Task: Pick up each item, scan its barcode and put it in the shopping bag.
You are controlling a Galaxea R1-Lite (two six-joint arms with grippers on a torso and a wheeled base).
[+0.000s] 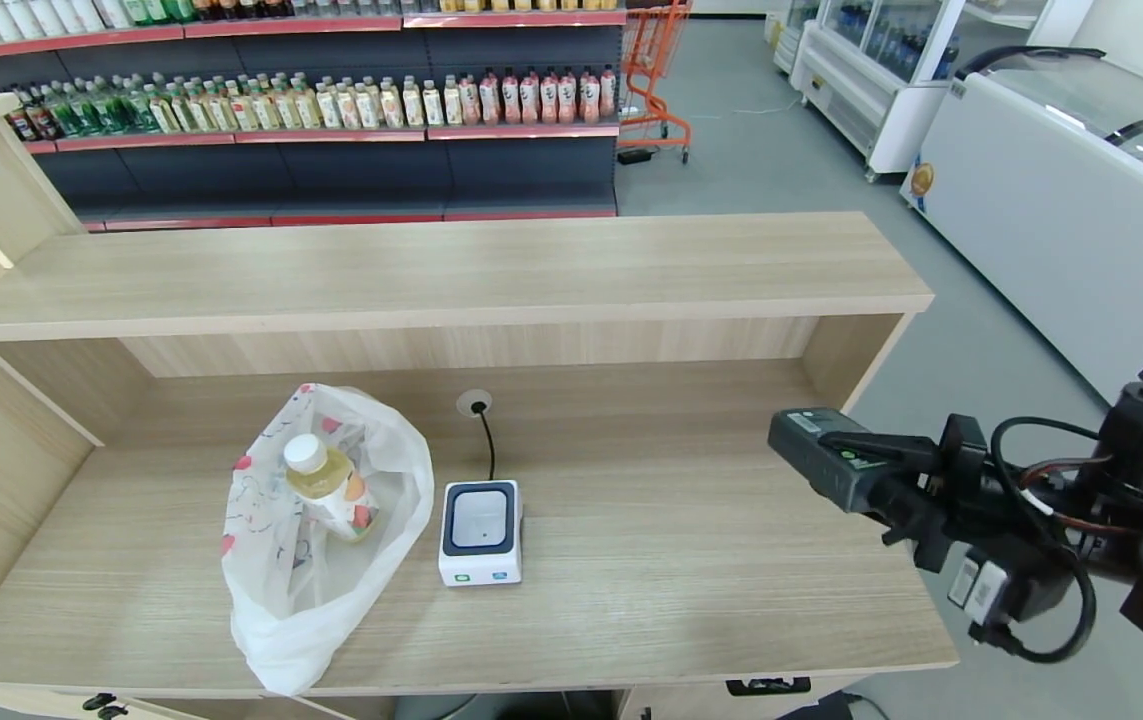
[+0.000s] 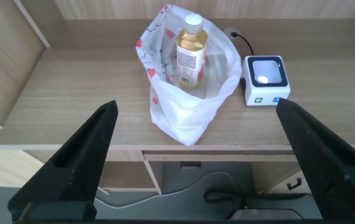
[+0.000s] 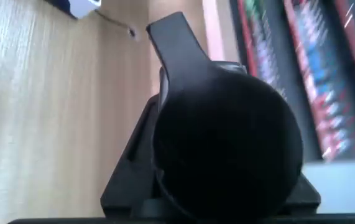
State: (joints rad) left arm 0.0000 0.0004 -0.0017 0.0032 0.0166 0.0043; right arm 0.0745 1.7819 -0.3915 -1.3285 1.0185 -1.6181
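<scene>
One bottle (image 1: 326, 490) with a white cap and a pale yellow drink sits inside the shopping bag (image 1: 271, 590), cap uppermost. The bag is thin white plastic with small red marks, and its mouth is open. It lies on the left half of the light wooden desk (image 1: 691, 560), with its lower end reaching the desk's near edge.

Just beside the bag, on its right, I see the barcode scanner (image 1: 480, 532). It is a small white box with a dark-framed window facing up. A black cable (image 1: 488, 445) runs from its back to a round grommet (image 1: 474, 403) in the desk top.

My left gripper (image 2: 196, 104) hangs off the near side of the desk, facing the bag. Its two black fingers (image 2: 84, 155) are spread wide and nothing is between them.

My right gripper (image 1: 801, 440) hangs at the right end of the desk, well apart from the scanner and the bag. From the head view it is holding a dark grey block-shaped device at the tip of the arm. In its own wrist view a dark rounded shape sits between the fingers, and they are partly closed on the device.

Behind the desk rises a wooden ledge (image 1: 431, 265). Beyond it stand store shelves (image 1: 331, 100) lined with drink bottles, an orange cart (image 1: 656, 60) and white freezers (image 1: 1061, 220) along the right.
</scene>
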